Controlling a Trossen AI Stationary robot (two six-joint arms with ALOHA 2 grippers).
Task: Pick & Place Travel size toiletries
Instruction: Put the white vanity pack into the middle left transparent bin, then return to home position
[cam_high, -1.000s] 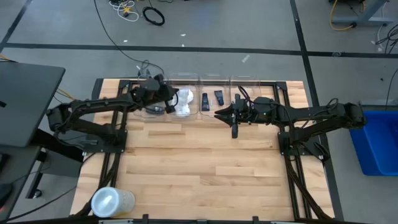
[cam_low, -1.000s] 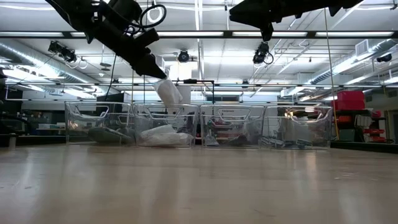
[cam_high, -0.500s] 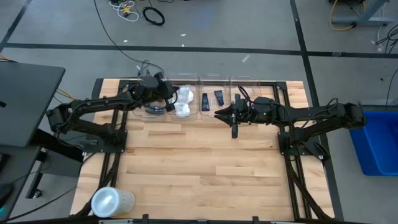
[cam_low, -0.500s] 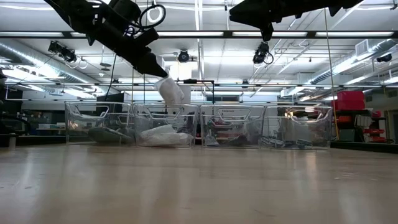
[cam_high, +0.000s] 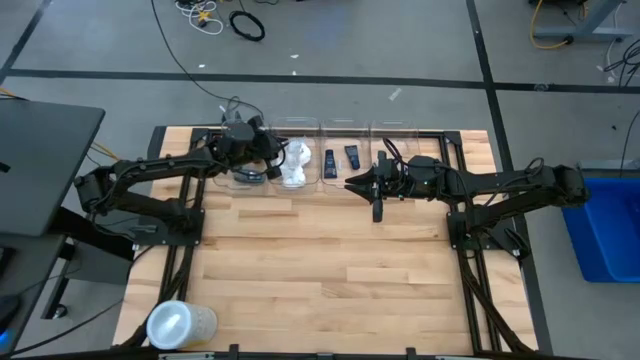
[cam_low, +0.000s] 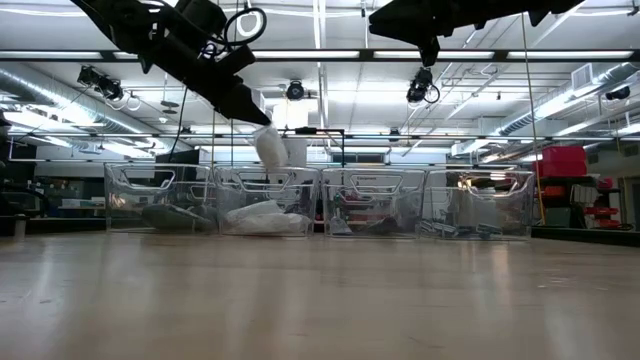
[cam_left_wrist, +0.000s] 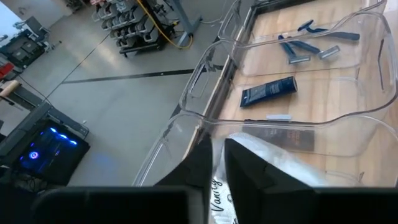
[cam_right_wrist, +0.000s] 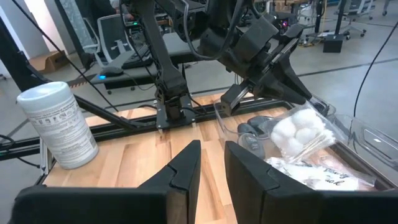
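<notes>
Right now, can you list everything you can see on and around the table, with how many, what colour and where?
Clear bins: four, transparent, in a row along the table's far edge.
White packets: several, one at the left gripper's tips above the second bin, others lying inside it.
Dark navy tubes: two, third bin.
Blue razors: a few, fourth bin.
Round container: one, white-translucent, near-left corner.
Table: one, light wood.
Left gripper: dark, over the second bin.
Right gripper: dark, raised near the third bin, holding nothing.
</notes>
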